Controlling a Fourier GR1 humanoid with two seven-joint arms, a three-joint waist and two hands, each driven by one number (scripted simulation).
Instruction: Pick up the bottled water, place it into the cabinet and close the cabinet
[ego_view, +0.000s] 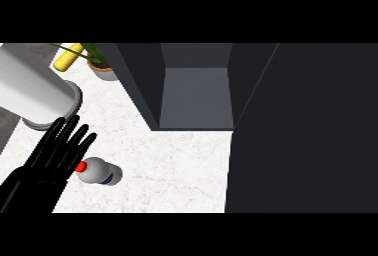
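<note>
The bottled water, a clear bottle with a red cap and a blue label band, stands upright on the white marbled counter at the lower left. My left hand is open, fingers straight and spread, just left of the bottle with a fingertip near its red cap. The dark cabinet stands at the back, its inside open and grey. Its door swings out as a large dark panel on the right. My right hand does not show.
A big white cylinder stands at the back left, close above my left hand. Behind it are a yellow corn cob and a small potted plant.
</note>
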